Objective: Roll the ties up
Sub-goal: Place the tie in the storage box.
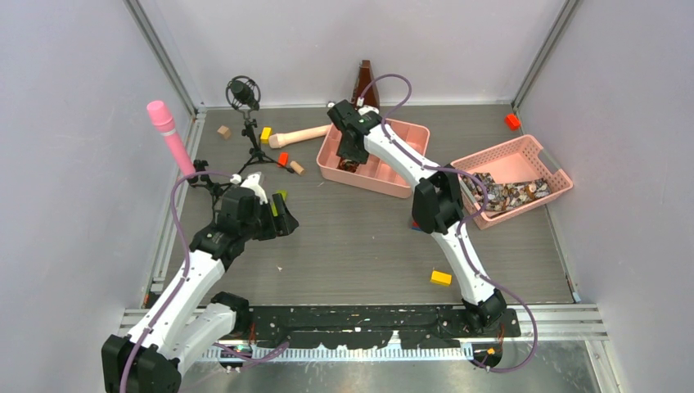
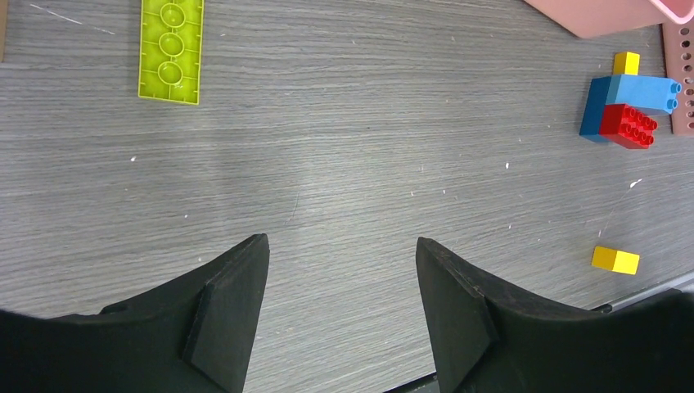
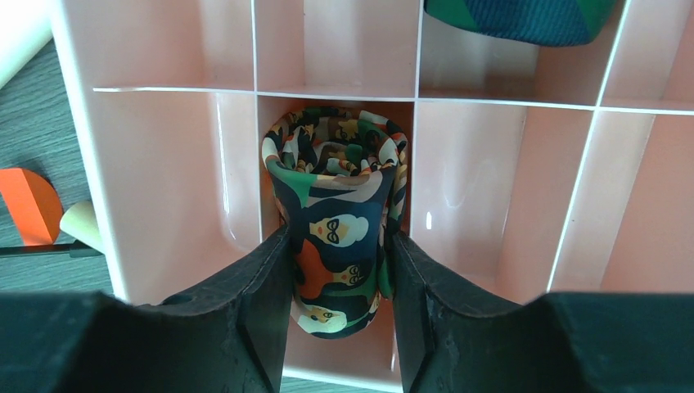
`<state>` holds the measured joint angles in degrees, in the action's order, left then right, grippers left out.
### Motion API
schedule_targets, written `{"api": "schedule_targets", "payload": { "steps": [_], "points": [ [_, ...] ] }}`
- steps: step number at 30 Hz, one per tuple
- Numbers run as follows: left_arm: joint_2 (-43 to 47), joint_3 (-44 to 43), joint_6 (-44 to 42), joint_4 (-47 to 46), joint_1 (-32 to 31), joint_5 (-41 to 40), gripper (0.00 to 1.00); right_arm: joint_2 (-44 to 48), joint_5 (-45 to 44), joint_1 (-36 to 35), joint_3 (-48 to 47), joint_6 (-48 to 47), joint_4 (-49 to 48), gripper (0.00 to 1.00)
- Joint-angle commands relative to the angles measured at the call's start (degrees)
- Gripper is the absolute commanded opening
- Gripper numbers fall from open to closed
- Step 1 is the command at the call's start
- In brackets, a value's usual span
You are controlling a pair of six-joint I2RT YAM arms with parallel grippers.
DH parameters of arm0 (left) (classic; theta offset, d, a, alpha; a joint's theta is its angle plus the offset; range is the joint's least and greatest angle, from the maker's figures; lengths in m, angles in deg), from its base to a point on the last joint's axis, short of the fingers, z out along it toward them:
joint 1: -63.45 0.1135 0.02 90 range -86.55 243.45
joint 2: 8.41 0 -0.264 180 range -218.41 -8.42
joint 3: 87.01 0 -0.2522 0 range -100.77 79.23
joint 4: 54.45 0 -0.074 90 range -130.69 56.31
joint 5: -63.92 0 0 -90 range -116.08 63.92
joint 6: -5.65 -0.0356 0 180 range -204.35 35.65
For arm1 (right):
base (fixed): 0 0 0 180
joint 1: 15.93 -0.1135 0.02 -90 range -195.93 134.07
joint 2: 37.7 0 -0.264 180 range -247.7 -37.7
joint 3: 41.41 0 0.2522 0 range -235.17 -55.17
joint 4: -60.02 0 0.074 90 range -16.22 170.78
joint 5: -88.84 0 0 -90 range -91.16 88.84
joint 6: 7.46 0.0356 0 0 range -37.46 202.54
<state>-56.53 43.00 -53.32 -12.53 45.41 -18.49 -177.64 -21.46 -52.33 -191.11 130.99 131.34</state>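
Ties (image 1: 503,196), top view: a loose heap lies in the slotted basket (image 1: 511,164) at far right, right beside the right arm.
Right arm, top view: it reaches across into the divided tray (image 1: 413,131); the right fingers (image 1: 353,155) are down inside a compartment toward the tray's left side.
Left arm, top view: the left fingers (image 1: 282,219) hang over bare surface (image 1: 360,237) on the left, out of the way.
Left wrist view: fingers apart, holding nothing; a green plate (image 2: 170,49) ahead, with a block cluster (image 2: 626,102) and a yellow block (image 2: 615,259) off to the side.
Right wrist view: fingers clamped on the rolled tie (image 3: 335,213), which stands on end in a middle compartment; a second roll (image 3: 515,16) sits in the next row.
Step in hand: seating the roll. Whether it touches the floor cannot be told, so lower until it rests, then part the fingers only slightly so the coil does not spring loose.
Room: dividers (image 3: 416,164) stand close on both sides; lift straight up, with no sideways sweep.
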Motion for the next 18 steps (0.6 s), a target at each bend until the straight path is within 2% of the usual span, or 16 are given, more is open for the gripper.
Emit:
{"api": "schedule_targets", "payload": {
  "steps": [1, 12, 18],
  "points": [
    [1.02, -1.92, -0.45, 0.5, -0.24, 0.59, 0.69, -0.64, -2.64, 0.02, -1.43, 0.49, 1.86, 0.41],
    [0.83, -2.0, -0.38, 0.66, -0.24, 0.32, 0.69, 3.46, -2.93, -0.07, -0.19, -0.56, -0.83, 0.65],
    [1.15, -2.18, -0.16, 0.84, -0.24, -0.4, 0.69, 5.12, -2.64, -0.14, -0.23, -1.19, -1.19, 0.7]
  ]
}}
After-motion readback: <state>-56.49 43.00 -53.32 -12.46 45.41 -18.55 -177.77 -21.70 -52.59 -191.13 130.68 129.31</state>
